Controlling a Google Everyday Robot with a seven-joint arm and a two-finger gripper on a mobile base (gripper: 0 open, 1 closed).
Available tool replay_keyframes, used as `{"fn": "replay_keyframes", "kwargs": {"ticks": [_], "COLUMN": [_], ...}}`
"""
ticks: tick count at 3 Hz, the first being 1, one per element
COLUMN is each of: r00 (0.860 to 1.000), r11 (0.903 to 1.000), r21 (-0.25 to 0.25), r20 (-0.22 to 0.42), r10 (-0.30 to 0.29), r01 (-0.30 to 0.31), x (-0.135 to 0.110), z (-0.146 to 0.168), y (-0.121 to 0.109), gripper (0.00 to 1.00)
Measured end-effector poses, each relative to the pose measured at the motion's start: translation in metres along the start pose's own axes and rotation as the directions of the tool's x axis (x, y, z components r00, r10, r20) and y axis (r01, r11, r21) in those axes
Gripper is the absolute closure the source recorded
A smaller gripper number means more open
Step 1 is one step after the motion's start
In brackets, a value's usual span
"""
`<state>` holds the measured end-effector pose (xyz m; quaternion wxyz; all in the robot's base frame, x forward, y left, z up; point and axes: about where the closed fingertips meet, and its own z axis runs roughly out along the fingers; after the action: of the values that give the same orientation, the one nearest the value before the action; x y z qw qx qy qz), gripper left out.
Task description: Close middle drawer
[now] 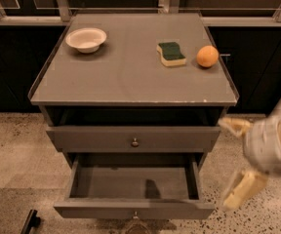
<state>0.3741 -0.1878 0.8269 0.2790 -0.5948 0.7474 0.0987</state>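
The middle drawer (pixel 130 182) of the grey cabinet is pulled far out, showing its plain grey inside. Its low front panel (pixel 91 209) faces me, with a small round knob (pixel 135 214) at the centre. My gripper (pixel 236 160) is to the right of the cabinet, level with the drawer's right side and apart from it. Its two cream fingers (pixel 234 126) are spread wide and hold nothing.
The drawer above (pixel 82 138) has a round knob (pixel 134 142) and stands slightly out. On the cabinet top (pixel 126 72) are a white bowl (pixel 86 39), a green sponge (pixel 170 53) and an orange (pixel 207 56). Speckled floor lies around. A dark object (pixel 30 222) lies at the lower left.
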Motion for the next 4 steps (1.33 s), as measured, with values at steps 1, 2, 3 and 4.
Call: {"fn": "replay_keyframes", "kwargs": {"ticks": [1, 2, 3, 4], "r00": [0.985, 0.946, 0.934, 0.934], "r11": [0.9868, 0.9322, 0.9137, 0.9137], "r21": [-0.052, -0.174, -0.216, -0.216], "r20": [0.072, 0.01, 0.018, 0.018], "r10": [0.157, 0.324, 0.356, 0.356], "r01": [-0.153, -0.317, -0.345, -0.344], "x": [0.078, 0.165, 0.174, 0.174], "z": [0.08, 0.173, 0.194, 0.194], "y": [0.041, 0.105, 0.119, 0.119], "gripper": [0.0, 0.01, 0.2, 0.44]}}
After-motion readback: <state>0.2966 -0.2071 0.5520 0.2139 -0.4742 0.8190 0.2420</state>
